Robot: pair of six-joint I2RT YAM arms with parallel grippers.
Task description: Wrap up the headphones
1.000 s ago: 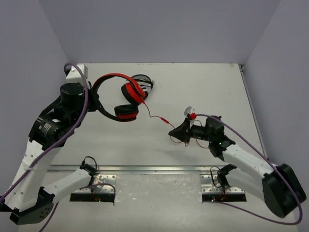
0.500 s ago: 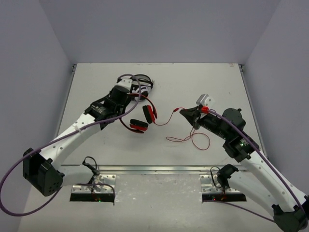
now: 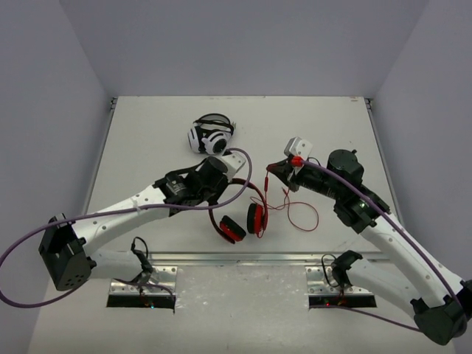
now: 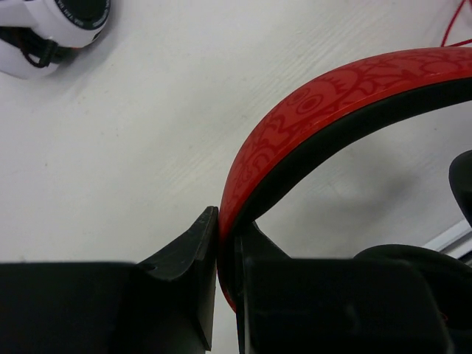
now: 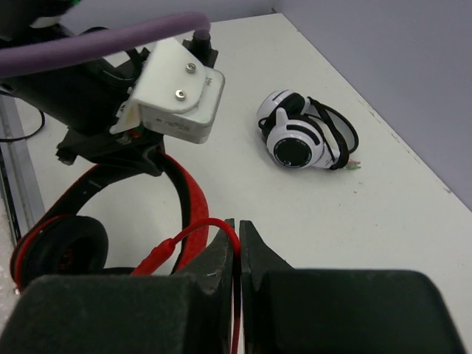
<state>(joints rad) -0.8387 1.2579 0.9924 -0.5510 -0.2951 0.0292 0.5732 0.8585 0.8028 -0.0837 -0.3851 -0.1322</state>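
The red headphones (image 3: 245, 221) hang over the near middle of the table, ear cups low, headband (image 4: 332, 110) arching up. My left gripper (image 3: 222, 193) is shut on the headband; in the left wrist view the red band is pinched between the black fingers of this gripper (image 4: 227, 236). The thin red cord (image 3: 302, 215) loops on the table at the right. My right gripper (image 3: 274, 169) is shut on the cord near its inline control; in the right wrist view the cord (image 5: 214, 223) bends out of the closed tips of that gripper (image 5: 237, 225).
White-and-black headphones (image 3: 210, 136) lie at the back middle, also seen as the white-and-black set (image 5: 302, 140) in the right wrist view. A metal rail (image 3: 236, 258) runs along the near table edge. Side walls enclose the table.
My left arm has carried the headphones from the back left down toward the near middle. My right gripper, still on the cord, has risen and shifted slightly back.
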